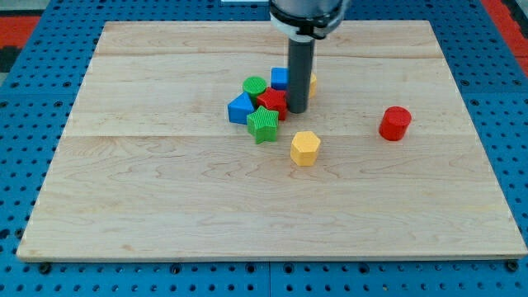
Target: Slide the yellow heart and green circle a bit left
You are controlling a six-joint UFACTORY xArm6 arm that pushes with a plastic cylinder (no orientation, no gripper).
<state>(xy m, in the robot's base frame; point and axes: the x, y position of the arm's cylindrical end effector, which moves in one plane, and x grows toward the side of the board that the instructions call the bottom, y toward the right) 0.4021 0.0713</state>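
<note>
Altogether two green blocks (259,106), two blue (246,101), two red (394,123), two yellow (304,148)

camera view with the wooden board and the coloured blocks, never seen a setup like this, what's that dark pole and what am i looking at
This is a single camera picture looking down at an angle on a pale wooden board that lies on a blue perforated table. The dark pole is the end of a robot arm. It has no claw and holds nothing; it only pushes blocks about with its lower end, my tip.

A cluster of small blocks sits near the middle: a green round block, a blue cube, a blue wedge-like block, a red star-like block and a green star. My tip stands at the cluster's right edge, close beside the red block. A sliver of yellow block peeks out behind the rod; its shape is hidden.

Apart from these lie a yellow hexagonal block and, further right, a red cylinder.
</note>
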